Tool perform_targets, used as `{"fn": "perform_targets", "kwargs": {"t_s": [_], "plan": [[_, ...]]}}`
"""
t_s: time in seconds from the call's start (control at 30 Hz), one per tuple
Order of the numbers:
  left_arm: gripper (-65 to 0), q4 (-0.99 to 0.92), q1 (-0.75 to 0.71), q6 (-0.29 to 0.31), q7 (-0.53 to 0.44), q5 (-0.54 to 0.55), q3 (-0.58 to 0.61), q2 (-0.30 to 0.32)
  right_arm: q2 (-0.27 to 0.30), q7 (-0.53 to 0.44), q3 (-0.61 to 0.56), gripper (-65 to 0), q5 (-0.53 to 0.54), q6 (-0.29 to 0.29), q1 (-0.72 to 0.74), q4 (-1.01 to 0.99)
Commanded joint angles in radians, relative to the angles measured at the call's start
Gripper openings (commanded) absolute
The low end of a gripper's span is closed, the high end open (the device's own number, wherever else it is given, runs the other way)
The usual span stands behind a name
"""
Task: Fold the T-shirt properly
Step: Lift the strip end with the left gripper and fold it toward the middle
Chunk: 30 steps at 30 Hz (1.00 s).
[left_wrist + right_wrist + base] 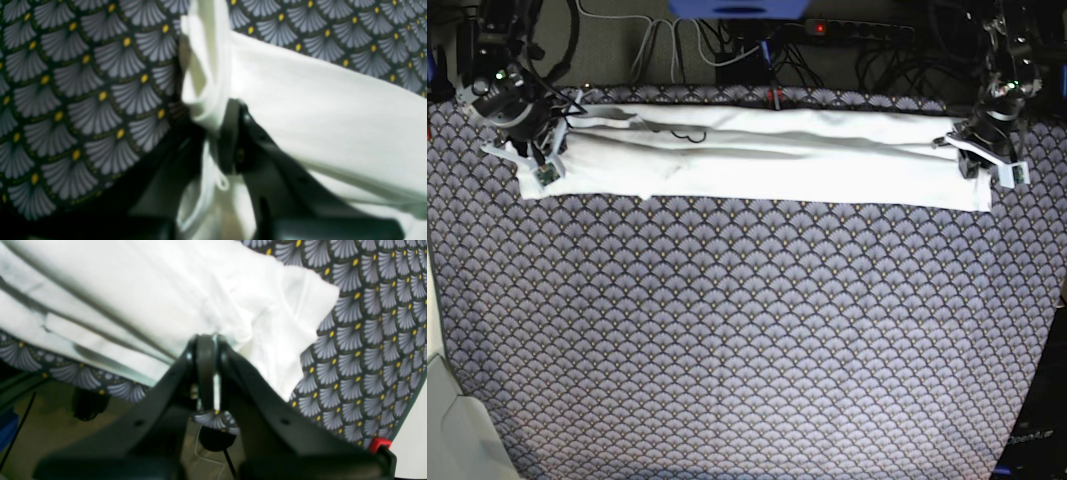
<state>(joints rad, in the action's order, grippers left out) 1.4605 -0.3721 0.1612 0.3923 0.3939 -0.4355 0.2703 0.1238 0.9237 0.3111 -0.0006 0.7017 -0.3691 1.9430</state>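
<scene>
Your left gripper pinches bunched cloth of the T-shirt; your right gripper is pressed together on the shirt's other end.

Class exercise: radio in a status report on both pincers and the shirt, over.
Left pincer shut on T-shirt end. Right pincer shut on the other end. Shirt a long band at far edge of patterned cloth. Nothing in the way.
</scene>
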Motion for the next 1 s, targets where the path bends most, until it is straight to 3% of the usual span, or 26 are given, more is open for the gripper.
{"fn": "perform_targets", "kwargs": {"t_s": [0.0, 0.2, 0.33, 0.43, 0.77, 0.97], "plan": [[-64.6, 0.036, -0.011, -0.021, -0.002, -0.017, -0.004, 0.013, 0.009, -0.010, 0.003, -65.0, 0.001, -0.004, 0.003, 0.016], [-64.5, 0.270, -0.020, -0.022, 0.013, -0.028, 0.033, -0.029, 0.009, -0.010, 0.003, -65.0, 0.001, -0.004, 0.003, 0.016], [-64.5, 0.414, -0.018, -0.022, 0.165, -0.028, 0.126, -0.032, 0.009, -0.010, 0.003, -65.0, 0.001, -0.004, 0.003, 0.016], [-64.5, 0.481, -0.017, -0.024, 0.222, -0.026, 0.215, -0.053, 0.009, -0.010, 0.003, -65.0, 0.001, -0.004, 0.003, 0.016], [-64.5, 0.497, 0.041, -0.033, 0.228, -0.026, 0.564, -0.073, 0.009, -0.010, 0.003, -65.0, 0.001, -0.004, 0.003, 0.016], [-64.5, 0.426, 0.083, -0.033, 0.234, -0.028, 0.610, -0.125, 0.010, -0.010, 0.003, -65.0, 0.001, -0.004, 0.003, 0.016]]}}
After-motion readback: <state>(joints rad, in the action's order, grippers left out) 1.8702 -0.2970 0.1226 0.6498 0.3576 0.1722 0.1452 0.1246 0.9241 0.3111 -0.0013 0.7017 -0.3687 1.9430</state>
